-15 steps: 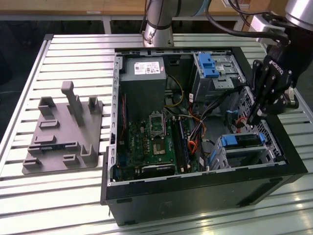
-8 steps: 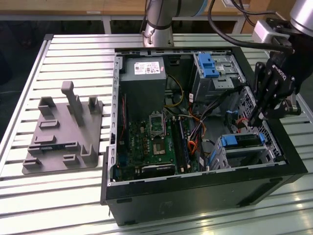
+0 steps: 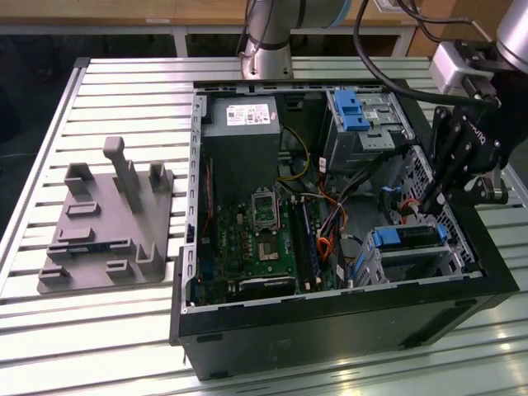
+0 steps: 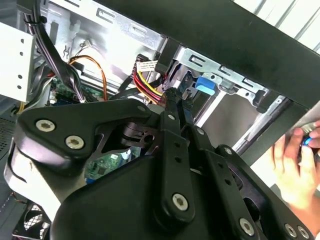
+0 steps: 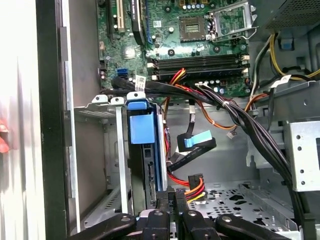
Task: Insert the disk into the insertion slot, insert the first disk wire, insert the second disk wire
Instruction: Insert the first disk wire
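Note:
The disk (image 3: 406, 238), silver in a bright blue carrier, sits inside the insertion slot (image 3: 371, 262), a grey metal cage at the case's near right corner in the exterior view. In the first wrist view the disk's blue carrier (image 5: 141, 131) stands edge-on in the cage (image 5: 95, 111). My gripper (image 3: 430, 201) hangs just behind the disk's rear end. Its fingers (image 5: 170, 198) are pressed together on a black connector with red, yellow and black wires (image 5: 196, 183). These wires (image 4: 145, 82) run to the gripper's tip (image 4: 173, 93). A second wire with a blue plug (image 5: 198, 140) lies loose nearby.
A thick bundle of black cables (image 5: 240, 117) crosses above the cage. The motherboard (image 3: 257, 239), power supply (image 3: 242, 124) and a taller bay with a blue latch (image 3: 353, 110) fill the case. A grey fixture plate (image 3: 107, 223) lies to the exterior view's left. A person's hand (image 4: 295, 162) is outside the case wall.

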